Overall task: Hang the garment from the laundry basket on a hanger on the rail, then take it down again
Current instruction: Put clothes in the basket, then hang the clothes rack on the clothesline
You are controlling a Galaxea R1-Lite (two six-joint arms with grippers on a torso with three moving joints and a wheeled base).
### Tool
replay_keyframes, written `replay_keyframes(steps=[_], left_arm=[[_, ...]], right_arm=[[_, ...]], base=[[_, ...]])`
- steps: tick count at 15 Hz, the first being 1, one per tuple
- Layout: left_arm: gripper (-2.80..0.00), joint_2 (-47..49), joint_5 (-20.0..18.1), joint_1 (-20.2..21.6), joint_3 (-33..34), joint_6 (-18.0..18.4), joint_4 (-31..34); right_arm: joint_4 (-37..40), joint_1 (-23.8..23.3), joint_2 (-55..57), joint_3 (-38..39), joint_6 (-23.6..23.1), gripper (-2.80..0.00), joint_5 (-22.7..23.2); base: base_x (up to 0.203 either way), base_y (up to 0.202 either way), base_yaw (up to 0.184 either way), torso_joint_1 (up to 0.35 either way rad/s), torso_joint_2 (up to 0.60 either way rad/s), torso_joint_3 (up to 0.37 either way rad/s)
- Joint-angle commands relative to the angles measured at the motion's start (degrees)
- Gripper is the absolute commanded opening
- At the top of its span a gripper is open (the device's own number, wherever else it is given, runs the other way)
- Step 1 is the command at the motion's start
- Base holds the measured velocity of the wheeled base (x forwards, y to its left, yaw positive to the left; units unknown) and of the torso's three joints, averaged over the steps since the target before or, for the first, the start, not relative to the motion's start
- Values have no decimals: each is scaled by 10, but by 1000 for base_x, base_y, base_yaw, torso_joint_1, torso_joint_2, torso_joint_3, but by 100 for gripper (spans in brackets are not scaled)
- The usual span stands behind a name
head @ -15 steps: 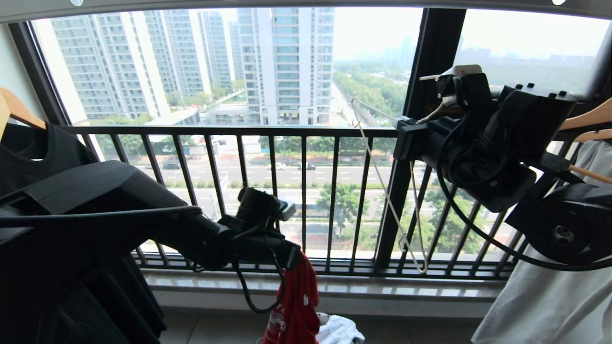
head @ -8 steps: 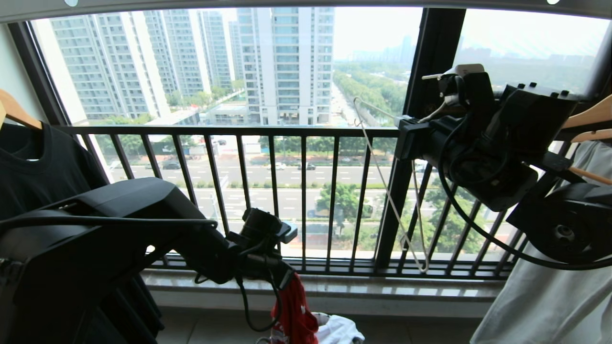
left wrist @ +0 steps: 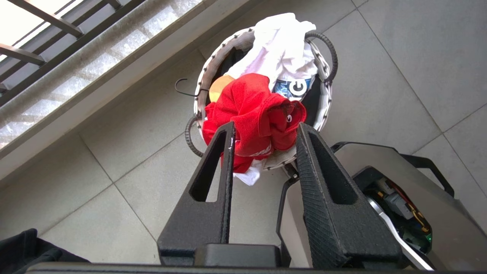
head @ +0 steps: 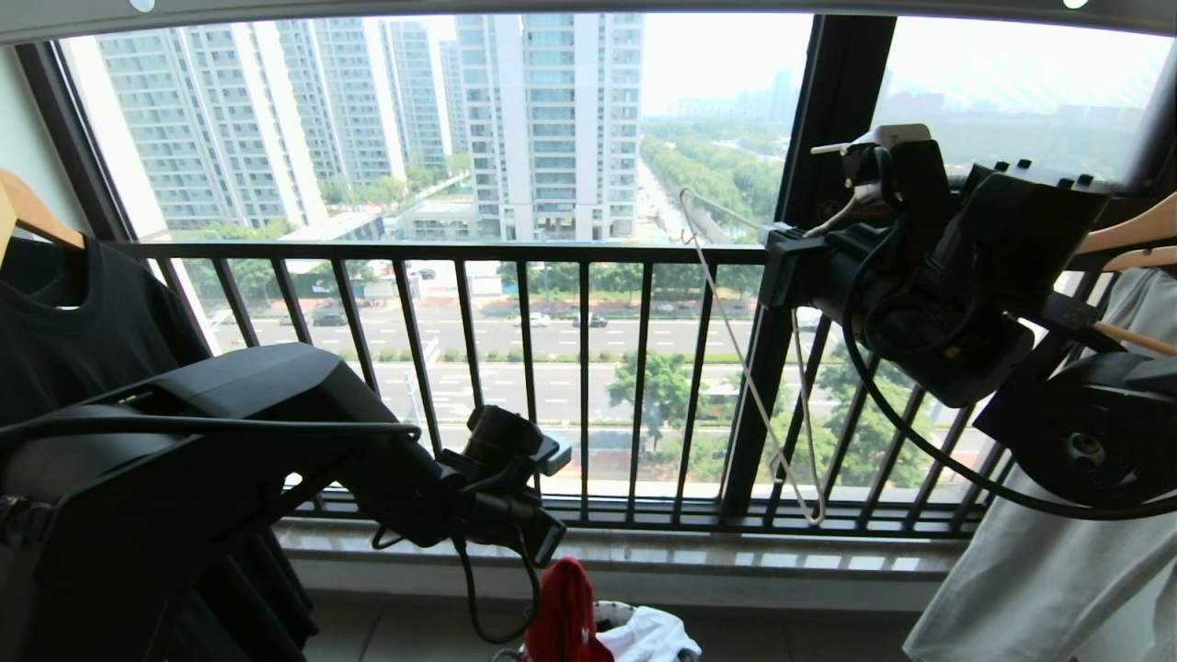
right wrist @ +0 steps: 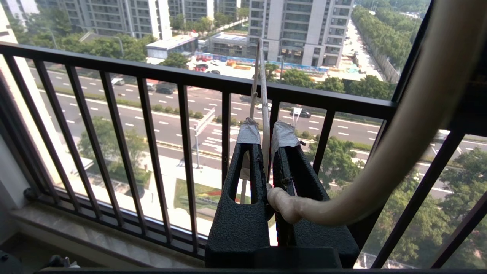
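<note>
The red garment (left wrist: pixel 251 110) lies bunched on top of the laundry basket (left wrist: pixel 203 82), spilling over its near rim. My left gripper (left wrist: pixel 265 127) hangs open just above it, with the cloth beyond its fingertips and nothing between them. In the head view this gripper (head: pixel 552 547) sits low at centre, with the garment (head: pixel 568 607) right under it. My right gripper (right wrist: pixel 265 131), raised at the right (head: pixel 768 267), is shut on the thin cream wire hanger (head: pixel 736 368), which dangles before the railing. The grey rail (head: pixel 552 5) runs overhead.
A black T-shirt (head: pixel 74 313) hangs at the left and a white garment (head: pixel 1039 570) at the right, under wooden hangers (head: pixel 1131 230). The black balcony railing (head: pixel 588 253) stands ahead. A white garment (left wrist: pixel 281 49) fills the basket's far side. My own base (left wrist: pixel 399 198) is beside the basket.
My left arm sank toward the basket, its gripper opened, and the red garment dropped out of it onto the basket. The right arm and hanger stayed still.
</note>
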Motion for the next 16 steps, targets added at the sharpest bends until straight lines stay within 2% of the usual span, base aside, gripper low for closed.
replay_keyframes(steps=[1, 6, 7, 12, 14, 16], left_arm=[[0, -3, 0, 0, 0, 1, 0], [0, -14, 0, -1, 2, 1, 0], [-280, -19, 0, -1, 2, 1, -1], [-280, -54, -1, -1, 6, -2, 2], [-280, -100, -1, -1, 11, -3, 10], [-280, -159, -3, -4, 14, -5, 45]], right_arm=[[-3, 0, 0, 0, 0, -280, -1], [-3, 0, 1, 0, 0, -280, -1], [-3, 0, 1, 1, 0, -280, -1], [-3, 0, 4, 3, -1, -280, -1], [-3, 0, 5, 4, -1, -280, -1], [-3, 1, 5, 6, -1, -280, -1]], base=[[0, 0, 0, 0, 0, 0], [0, 0, 0, 0, 0, 0], [0, 0, 0, 0, 0, 0], [0, 0, 0, 0, 0, 0], [0, 0, 0, 0, 0, 0], [0, 0, 0, 0, 0, 0]])
